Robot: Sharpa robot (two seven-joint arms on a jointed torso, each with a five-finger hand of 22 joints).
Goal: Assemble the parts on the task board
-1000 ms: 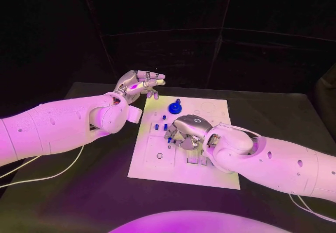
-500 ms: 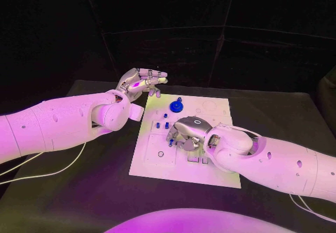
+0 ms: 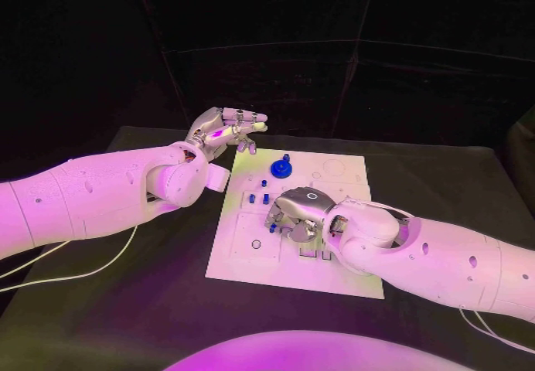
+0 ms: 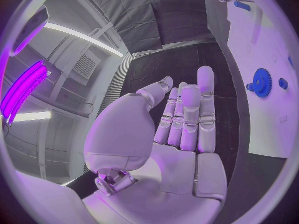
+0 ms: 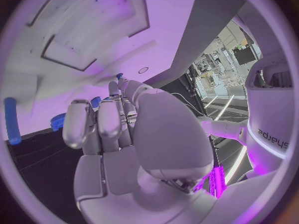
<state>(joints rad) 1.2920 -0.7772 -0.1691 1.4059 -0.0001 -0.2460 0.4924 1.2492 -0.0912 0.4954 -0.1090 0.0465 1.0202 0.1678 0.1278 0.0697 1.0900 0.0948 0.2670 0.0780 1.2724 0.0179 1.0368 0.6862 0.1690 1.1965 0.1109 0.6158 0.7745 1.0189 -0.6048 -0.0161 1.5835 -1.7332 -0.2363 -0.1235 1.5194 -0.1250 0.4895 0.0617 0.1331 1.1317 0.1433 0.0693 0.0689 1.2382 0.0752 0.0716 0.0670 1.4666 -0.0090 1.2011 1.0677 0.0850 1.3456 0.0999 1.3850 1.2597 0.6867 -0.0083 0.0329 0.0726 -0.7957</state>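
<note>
Your right hand (image 3: 299, 212) is low over the board (image 3: 251, 259) among the blue parts (image 3: 265, 199), whether holding one I cannot tell; set it down gently, while your left hand (image 3: 226, 129) waits empty, fingers straight.

One head camera, two wrist cameras.
Head looks down on the board (image 3: 292, 255); each wrist looks close past its palm; all share the board.

One word can be read: "sharpa", in dark letters running sideways on the robot's white body at the right edge of the right wrist view; the task board (image 3: 292, 263) carries only faint outlines and marks, too small to read; nothing legible stands on either hand or on the table.
</note>
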